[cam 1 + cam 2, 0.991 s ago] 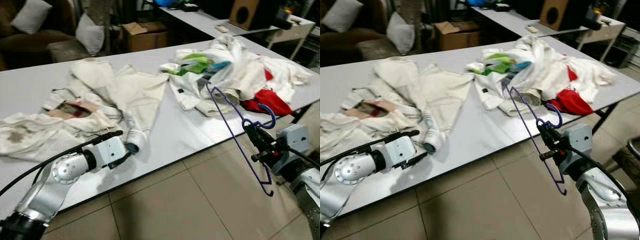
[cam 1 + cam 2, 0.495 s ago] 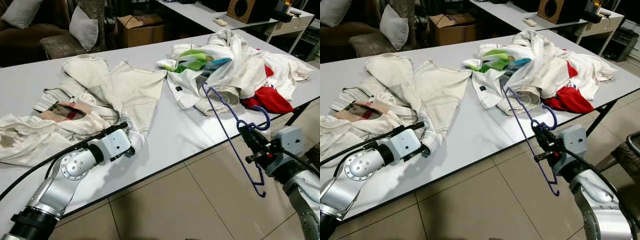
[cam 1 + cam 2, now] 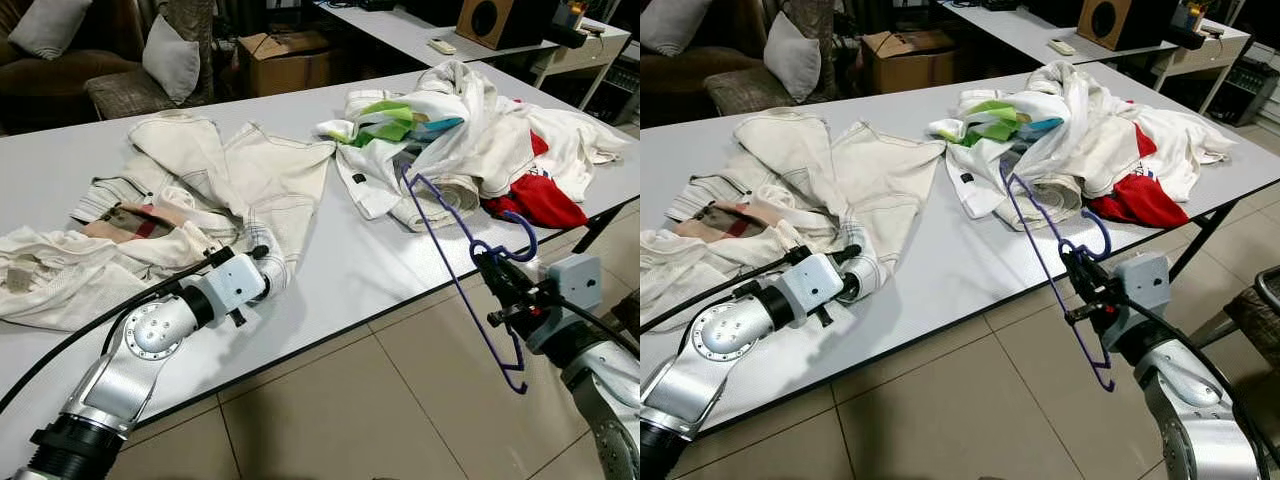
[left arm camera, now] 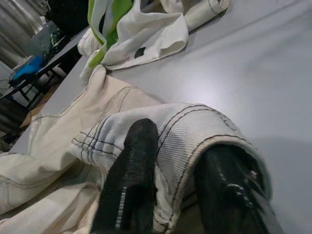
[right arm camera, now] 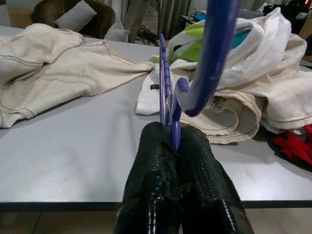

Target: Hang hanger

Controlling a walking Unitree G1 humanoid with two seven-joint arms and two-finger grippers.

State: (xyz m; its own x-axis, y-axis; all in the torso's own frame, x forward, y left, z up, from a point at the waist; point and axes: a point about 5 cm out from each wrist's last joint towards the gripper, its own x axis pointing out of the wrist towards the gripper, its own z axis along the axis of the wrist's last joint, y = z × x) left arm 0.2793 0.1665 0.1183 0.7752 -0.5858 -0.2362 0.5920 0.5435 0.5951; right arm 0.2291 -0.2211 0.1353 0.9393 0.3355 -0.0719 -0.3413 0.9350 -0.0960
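Here the right hand pinches the blue hanger; left hand is open around the cream cuff.

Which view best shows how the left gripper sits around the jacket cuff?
Left wrist view: the cuff sits between the left gripper's black fingers, one inside it. In the eye views, the wrist hides most of that contact.

Purple hanger in R tool
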